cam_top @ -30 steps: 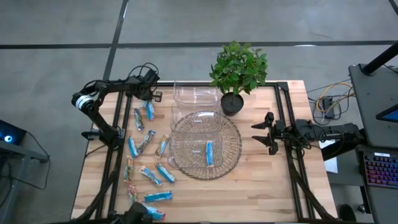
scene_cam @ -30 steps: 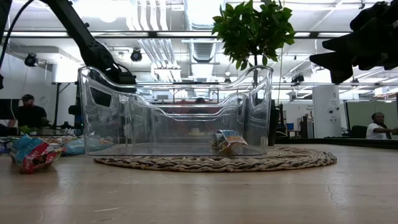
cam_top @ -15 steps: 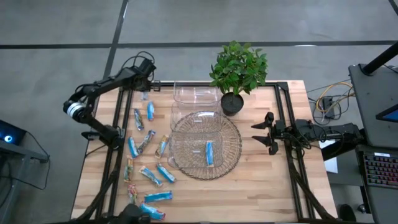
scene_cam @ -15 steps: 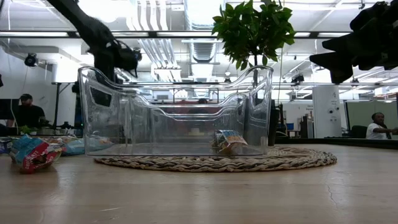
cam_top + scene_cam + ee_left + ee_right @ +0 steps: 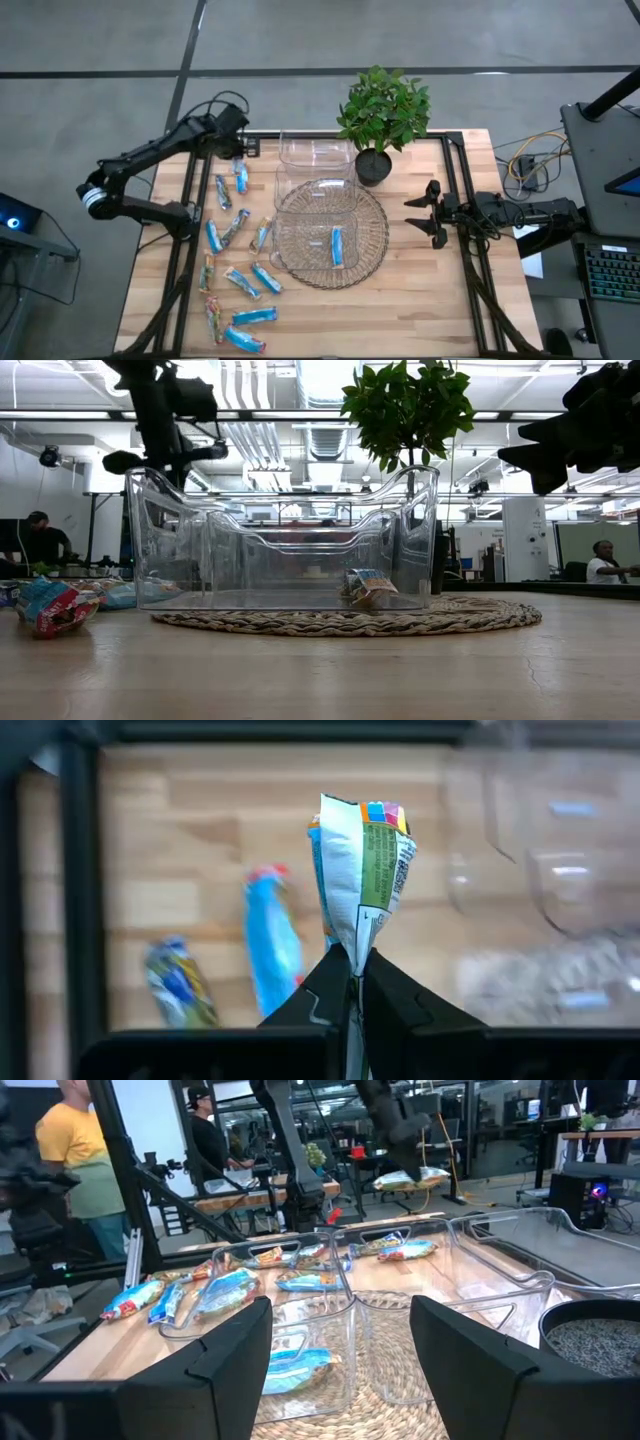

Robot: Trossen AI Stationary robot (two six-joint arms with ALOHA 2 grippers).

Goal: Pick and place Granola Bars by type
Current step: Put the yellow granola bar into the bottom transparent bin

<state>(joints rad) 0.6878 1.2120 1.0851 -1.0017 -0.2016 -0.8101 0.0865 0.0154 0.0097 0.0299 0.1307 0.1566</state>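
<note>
Behind left pincer (image 5: pixel 352 982), held bar (image 5: pixel 358 875) partly hidden.

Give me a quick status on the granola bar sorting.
Left gripper shut on a granola bar, raised near the table's far left corner. Right gripper open, idle at right edge. Nothing in the way.

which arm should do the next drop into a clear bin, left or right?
Left. The left gripper is shut on a wrapped granola bar, raised near the far-left table corner beside the clear plastic containers. The right gripper waits open and empty at the right side of the wooden table.
</note>
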